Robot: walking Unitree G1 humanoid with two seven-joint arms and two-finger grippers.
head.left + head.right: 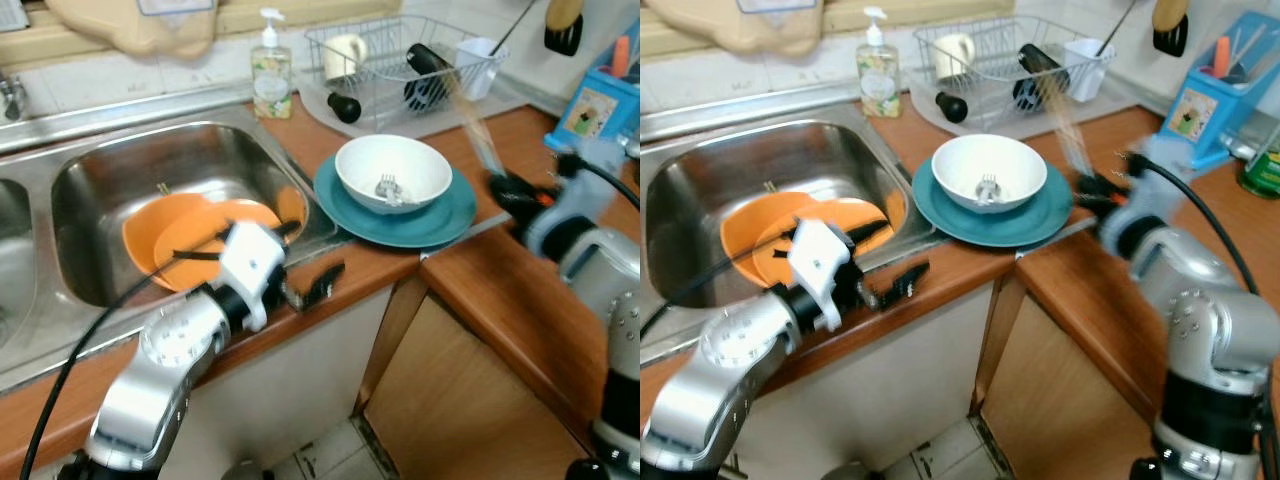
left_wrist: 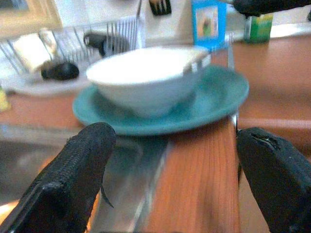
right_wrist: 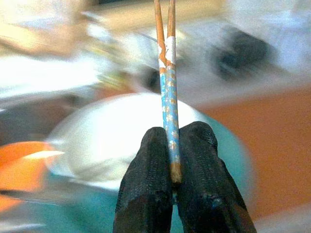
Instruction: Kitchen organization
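Left eye view: your right gripper [image 1: 505, 188] sits at right of centre, chopsticks [image 1: 478, 125] blurred above it, beside the white bowl [image 1: 393, 172] on the teal plate [image 1: 440, 220].

Left wrist view: your left gripper [image 2: 172, 182] is spread wide, holding nothing.

Right wrist view: both fingers [image 3: 150, 194] clamp the chopsticks [image 3: 168, 92]; swing fast and they could slip or strike the bowl.

A soap bottle [image 1: 271, 68] stands on the counter behind the sink [image 1: 150, 160]. Right of the sink, a blue box [image 1: 597, 108] stands at the wall.
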